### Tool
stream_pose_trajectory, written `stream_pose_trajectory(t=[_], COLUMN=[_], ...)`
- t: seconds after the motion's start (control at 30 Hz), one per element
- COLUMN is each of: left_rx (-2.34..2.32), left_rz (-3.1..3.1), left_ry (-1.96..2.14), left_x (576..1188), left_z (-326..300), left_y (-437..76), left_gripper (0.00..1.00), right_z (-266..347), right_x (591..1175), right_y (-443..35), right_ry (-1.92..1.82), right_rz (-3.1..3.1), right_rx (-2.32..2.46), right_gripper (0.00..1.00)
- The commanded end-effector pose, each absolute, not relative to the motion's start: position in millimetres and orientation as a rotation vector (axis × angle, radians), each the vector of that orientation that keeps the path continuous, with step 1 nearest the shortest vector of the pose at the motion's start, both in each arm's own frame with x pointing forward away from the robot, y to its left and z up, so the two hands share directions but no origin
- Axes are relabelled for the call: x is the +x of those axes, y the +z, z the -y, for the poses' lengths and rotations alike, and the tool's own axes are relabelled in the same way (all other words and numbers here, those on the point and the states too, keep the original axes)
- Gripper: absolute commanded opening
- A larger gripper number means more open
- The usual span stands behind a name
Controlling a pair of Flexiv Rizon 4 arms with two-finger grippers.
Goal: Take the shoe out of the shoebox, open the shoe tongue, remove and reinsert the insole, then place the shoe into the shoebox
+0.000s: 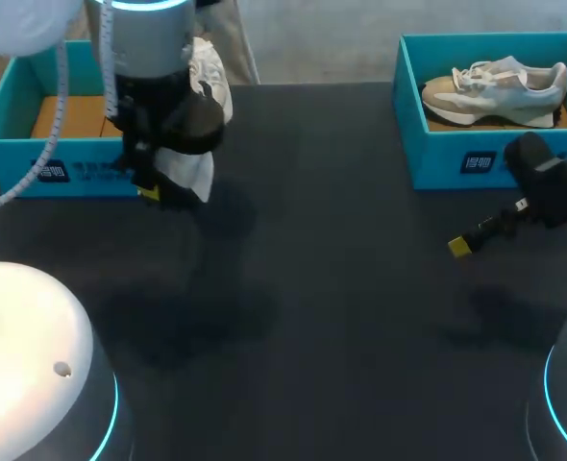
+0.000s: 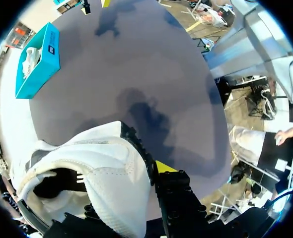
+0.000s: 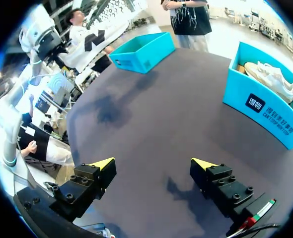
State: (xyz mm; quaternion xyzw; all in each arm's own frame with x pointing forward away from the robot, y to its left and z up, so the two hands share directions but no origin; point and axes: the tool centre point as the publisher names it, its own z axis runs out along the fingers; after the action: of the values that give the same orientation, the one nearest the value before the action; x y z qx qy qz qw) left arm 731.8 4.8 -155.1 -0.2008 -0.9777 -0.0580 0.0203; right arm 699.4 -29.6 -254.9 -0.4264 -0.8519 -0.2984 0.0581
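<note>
Holding the white shoe [image 1: 207, 91] with its black-edged sole, my left gripper [image 1: 152, 192] is up in the air over the far left part of the dark table [image 1: 312, 288]. The shoe is gripped in my fingers, so that gripper is closed on it. One yellow fingertip [image 2: 164, 166] shows against the side of the shoe. The other one is hidden by the shoe. From my left wrist I can see the shoe's dark opening and its white padded side.

The shoe is out of its box and touches nothing but my gripper. It hangs just in front of the near wall of the left shoebox [image 1: 5, 115]. That is a teal cardboard box with no lid, and it sits at the far left edge of the table. I can see the brown bottom inside that box.

My right gripper [image 3: 154, 166] holds nothing. Its two fingers are spread wide apart, with bare table showing between them. It hovers over the right side of the table, just in front of the right shoebox [image 1: 437, 158], and it does not touch the box. The right shoebox is teal cardboard too and sits at the far right. Inside it lies a tan and white sneaker [image 1: 495, 84] with white laces, resting on its sole.

My two grippers are well apart.
</note>
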Motion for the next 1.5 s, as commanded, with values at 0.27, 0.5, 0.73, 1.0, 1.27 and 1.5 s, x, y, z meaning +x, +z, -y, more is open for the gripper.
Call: stream_pose_trajectory(t=[0.27, 0.5, 0.73, 1.0, 1.27, 1.5], left_rx=[-0.67, -0.642, -0.642, -0.642, -0.642, -0.614], left_rz=[2.979, 2.94, 2.94, 2.94, 2.94, 2.978], left_ry=[-0.201, -0.211, -0.211, -0.211, -0.211, -0.278], left_x=[742, 747, 747, 747, 748, 756], left_z=[-32, -49, -49, -49, -51, -82], left_y=[-152, -154, -154, -154, -154, -148], left_gripper=[0.0, 0.0, 0.0, 0.0, 0.0, 0.0], right_z=[29, 29, 29, 29, 29, 29], right_x=[699, 699, 699, 699, 699, 699], right_y=[-255, -255, -255, -255, -255, -255], right_ry=[-0.903, -0.903, -0.903, -0.903, -0.903, -0.903], right_rz=[2.583, 2.583, 2.583, 2.583, 2.583, 2.583], right_rx=[-1.293, -1.293, -1.293, -1.293, -1.293, -1.293], right_gripper=[1.0, 1.0, 1.0, 1.0, 1.0, 1.0])
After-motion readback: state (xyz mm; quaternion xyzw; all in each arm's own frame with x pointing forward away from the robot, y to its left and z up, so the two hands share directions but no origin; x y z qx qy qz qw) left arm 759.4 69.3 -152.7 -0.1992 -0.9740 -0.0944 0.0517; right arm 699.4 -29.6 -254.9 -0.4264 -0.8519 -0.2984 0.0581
